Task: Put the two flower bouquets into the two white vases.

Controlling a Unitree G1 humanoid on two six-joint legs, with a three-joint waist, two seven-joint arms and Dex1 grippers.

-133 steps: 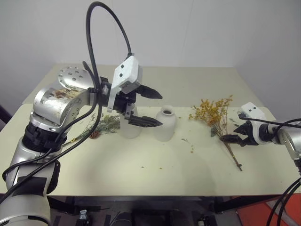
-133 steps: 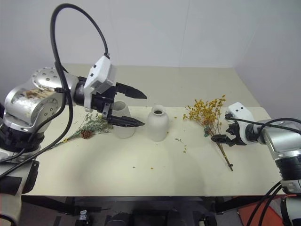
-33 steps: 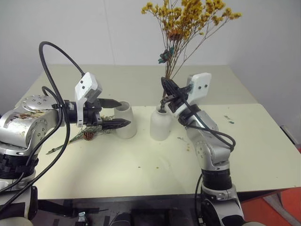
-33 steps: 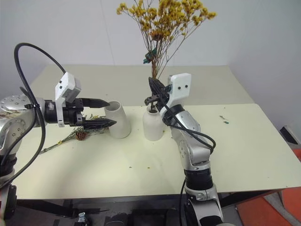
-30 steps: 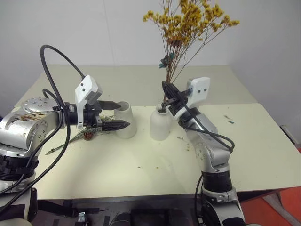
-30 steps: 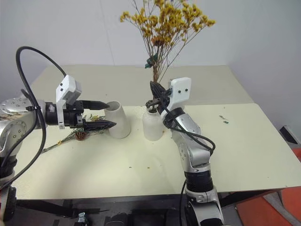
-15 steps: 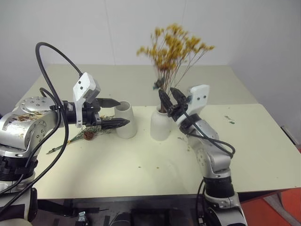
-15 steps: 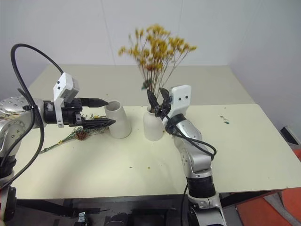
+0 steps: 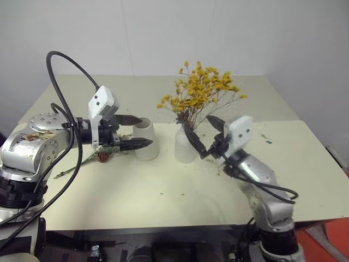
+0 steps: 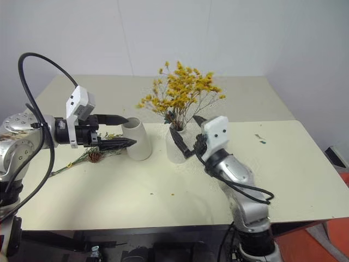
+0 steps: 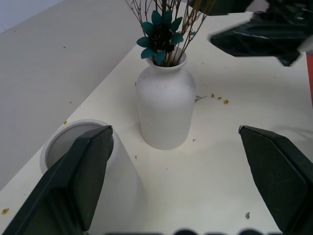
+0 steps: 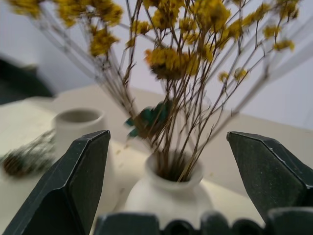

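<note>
My L gripper [image 9: 137, 131] hangs spread wide right at the cylinder vase [image 9: 146, 140], nothing in it. Grey-green sprig bunch [image 9: 101, 155] lies flat on the table [image 9: 163, 191] just below/behind it, stems pointing outward left, so L arm's the nearer one. R gripper [image 9: 203, 135], spread too, sits by the bottle vase [image 11: 165, 110] w/ yellow bouquet [image 9: 200, 93] standing in it.

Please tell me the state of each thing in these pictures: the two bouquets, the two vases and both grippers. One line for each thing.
yellow bouquet: standing upright in the bottle vase, released.
bottle vase: upright, holding the yellow bouquet.
wide vase: upright, empty.
grey-green bouquet: lying flat on the table, beside the wide vase.
left gripper: open, holding nothing, near the wide vase.
right gripper: open, holding nothing, near the bottle vase.
</note>
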